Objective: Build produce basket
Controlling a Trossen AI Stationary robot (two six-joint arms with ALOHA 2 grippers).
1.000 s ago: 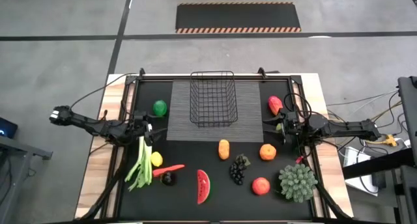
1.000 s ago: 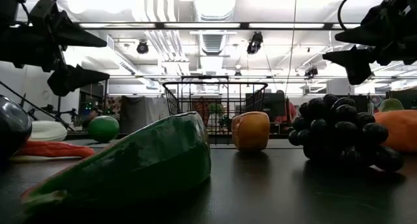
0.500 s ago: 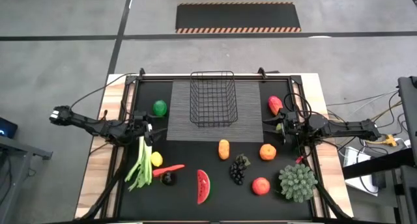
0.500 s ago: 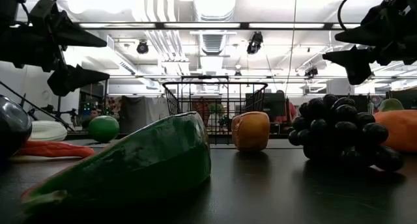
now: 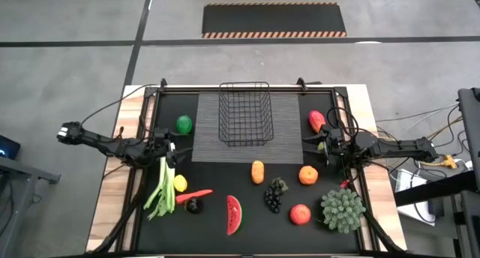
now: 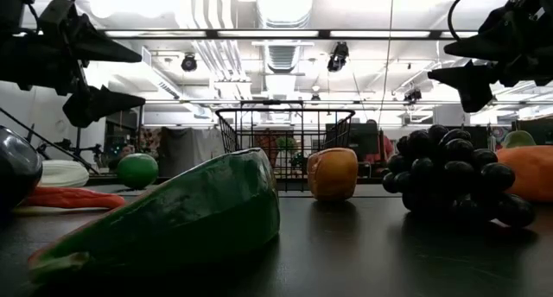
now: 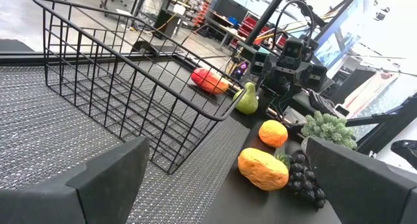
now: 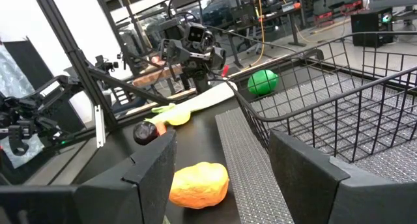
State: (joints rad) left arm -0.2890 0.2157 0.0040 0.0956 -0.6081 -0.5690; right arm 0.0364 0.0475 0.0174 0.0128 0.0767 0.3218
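Observation:
The black wire basket [image 5: 244, 114] stands empty on a grey ribbed mat [image 5: 247, 149] at the table's far middle. Produce lies loose on the table around it: a green lime [image 5: 184, 124], a leek [image 5: 161, 187], a lemon [image 5: 180, 183], a watermelon slice [image 5: 234, 214], dark grapes [image 5: 275, 194], an orange [image 5: 308, 175] and a red apple [image 5: 301, 214]. My left gripper [image 5: 176, 151] hovers open at the mat's left edge, level, pointing at the basket [image 7: 130, 87]. My right gripper [image 5: 307, 147] hovers open at the mat's right edge. Neither holds anything.
An oblong orange fruit [image 5: 258, 171] lies just in front of the mat. A red piece [image 5: 316, 121] and a green pear [image 7: 247, 100] lie at the far right. A spiky green vegetable [image 5: 342, 208] sits at the near right. A red chili [image 5: 196, 193] lies near the leek.

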